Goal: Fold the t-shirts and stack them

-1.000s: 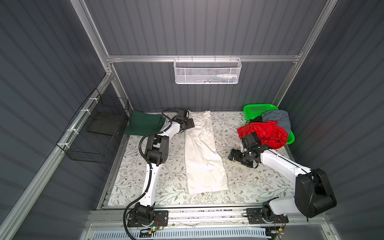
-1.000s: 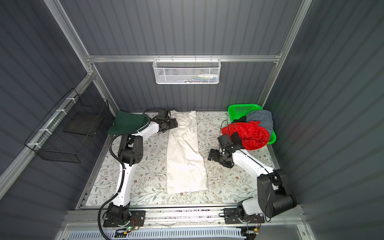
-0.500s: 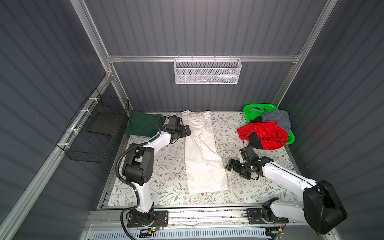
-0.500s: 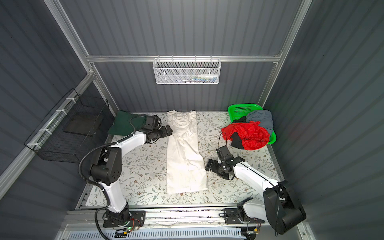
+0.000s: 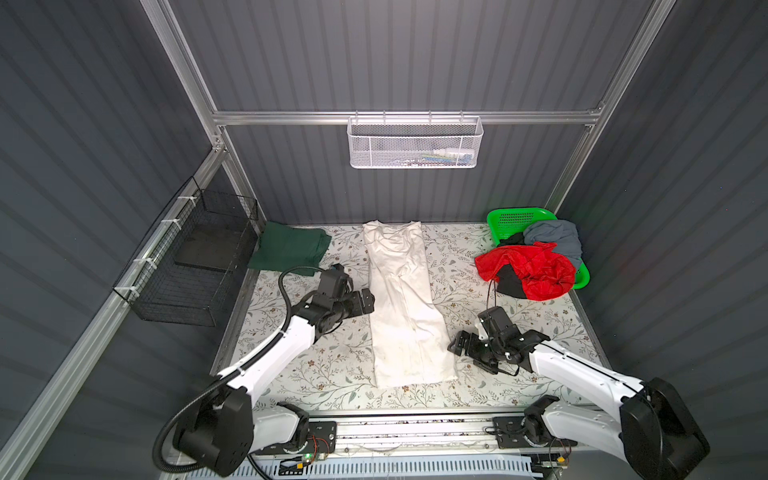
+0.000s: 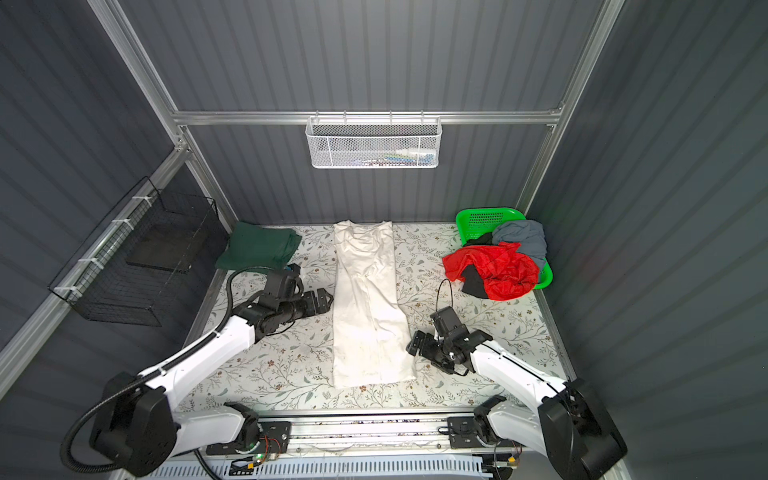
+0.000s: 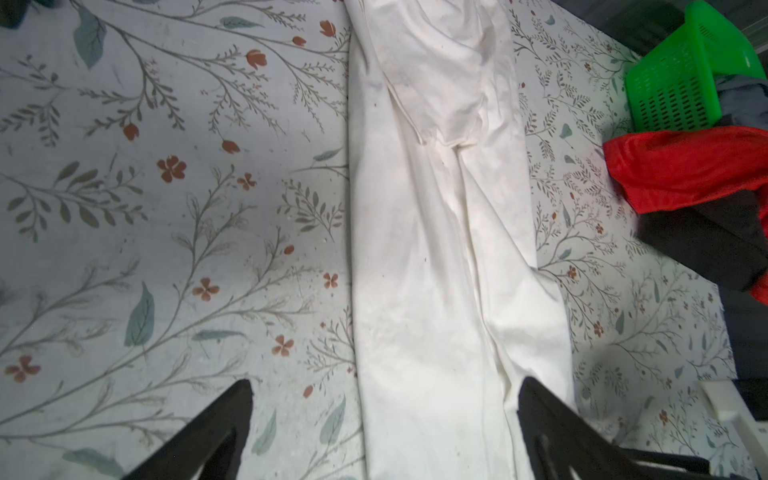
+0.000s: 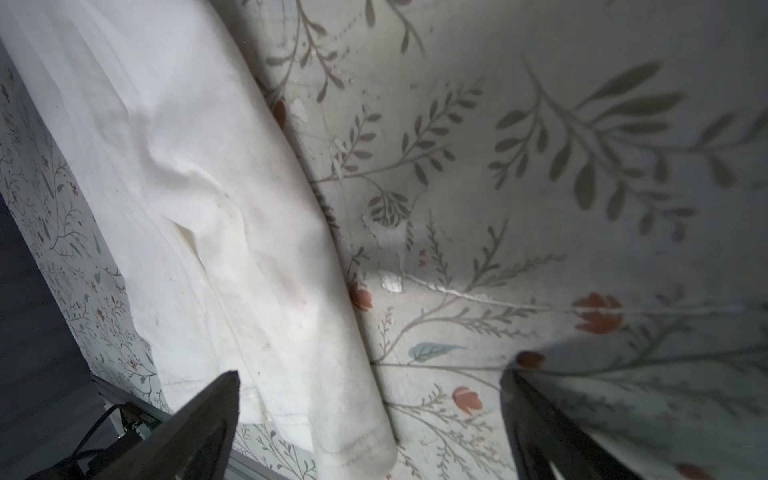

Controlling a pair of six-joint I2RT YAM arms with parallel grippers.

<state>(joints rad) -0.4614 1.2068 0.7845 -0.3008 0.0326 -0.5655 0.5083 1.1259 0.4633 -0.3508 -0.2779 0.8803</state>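
An off-white t-shirt (image 5: 405, 307) (image 6: 368, 303), folded lengthwise into a long strip, lies flat down the middle of the flowered table. A dark green t-shirt (image 5: 289, 249) lies folded at the back left. Red (image 5: 536, 270), grey-blue (image 5: 555, 237) and black (image 5: 509, 282) t-shirts are heaped at the back right. My left gripper (image 5: 368, 301) (image 7: 384, 386) stands open at the strip's left edge, halfway along it. Beside the strip's right edge near the hem (image 8: 353, 440), my right gripper (image 5: 455, 347) (image 8: 370, 374) is open. Neither holds cloth.
A bright green plastic basket (image 5: 515, 218) sits under the heap at the back right corner. A black wire basket (image 5: 199, 266) hangs on the left wall and a white mesh basket (image 5: 415, 143) on the back wall. The metal rail (image 5: 415, 424) runs along the front edge.
My left gripper has come away from the collar end and moved nearer along the strip's left edge. My right gripper has moved forward and in toward the hem corner. Both stayed open.
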